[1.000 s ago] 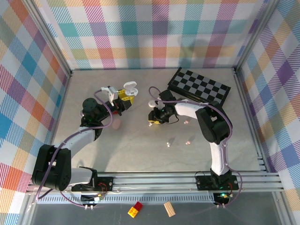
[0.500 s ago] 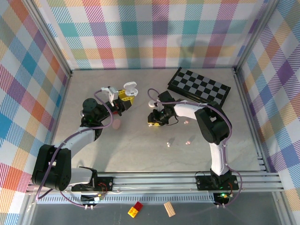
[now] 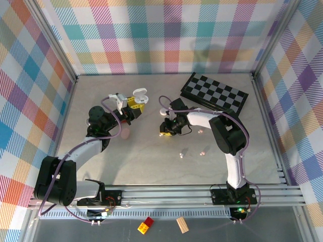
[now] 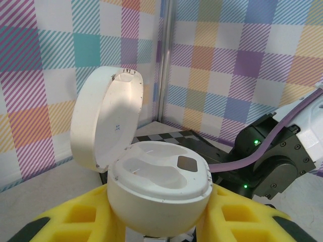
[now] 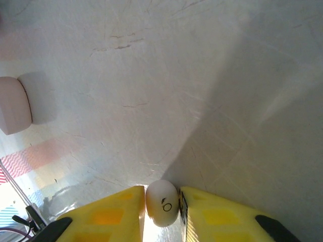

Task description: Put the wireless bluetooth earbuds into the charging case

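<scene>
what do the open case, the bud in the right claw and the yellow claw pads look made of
Charging case: likely hard plastic, off-white, satin; smooth moulded shell with soft highlights. Earbud: probably white plastic with a slight sheen; smooth, rounded, with a printed mark. Yellow pads: seemingly matte foam or soft rubber; dull surface with moulded recesses.
</scene>
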Robot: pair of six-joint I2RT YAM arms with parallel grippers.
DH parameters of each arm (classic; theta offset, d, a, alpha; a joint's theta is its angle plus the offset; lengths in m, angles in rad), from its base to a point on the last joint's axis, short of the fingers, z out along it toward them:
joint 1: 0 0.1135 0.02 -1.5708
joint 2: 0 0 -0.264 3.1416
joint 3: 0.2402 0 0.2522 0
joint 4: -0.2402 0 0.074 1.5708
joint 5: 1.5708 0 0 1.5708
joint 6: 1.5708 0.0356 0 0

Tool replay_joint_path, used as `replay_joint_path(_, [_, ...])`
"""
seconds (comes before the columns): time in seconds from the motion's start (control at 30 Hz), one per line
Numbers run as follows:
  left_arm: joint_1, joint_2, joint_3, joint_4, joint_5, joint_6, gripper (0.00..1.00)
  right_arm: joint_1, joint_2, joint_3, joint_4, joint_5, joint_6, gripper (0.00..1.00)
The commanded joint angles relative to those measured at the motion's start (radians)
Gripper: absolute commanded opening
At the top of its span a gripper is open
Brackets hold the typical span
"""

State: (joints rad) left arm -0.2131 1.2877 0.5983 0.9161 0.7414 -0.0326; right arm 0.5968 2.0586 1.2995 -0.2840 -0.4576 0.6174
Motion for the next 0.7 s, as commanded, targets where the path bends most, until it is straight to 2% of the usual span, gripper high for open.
replay_joint_path(0.0, [0.016, -0.021, -0.009, 0.020, 0.010, 0.017, 0.33, 0.009, 0.029, 0.007, 0.000, 0.002, 0.002, 0.23])
replay_joint_path(0.2, [0.016, -0.023, -0.009, 0.013, 0.008, 0.022, 0.33, 0.009, 0.000, 0.001, 0.001, 0.047, 0.015, 0.20])
replay_joint_path(0.67, [0.016, -0.057, -0.006, -0.075, 0.003, 0.082, 0.33, 0.009, -0.195, -0.037, -0.260, 0.431, -0.003, 0.18])
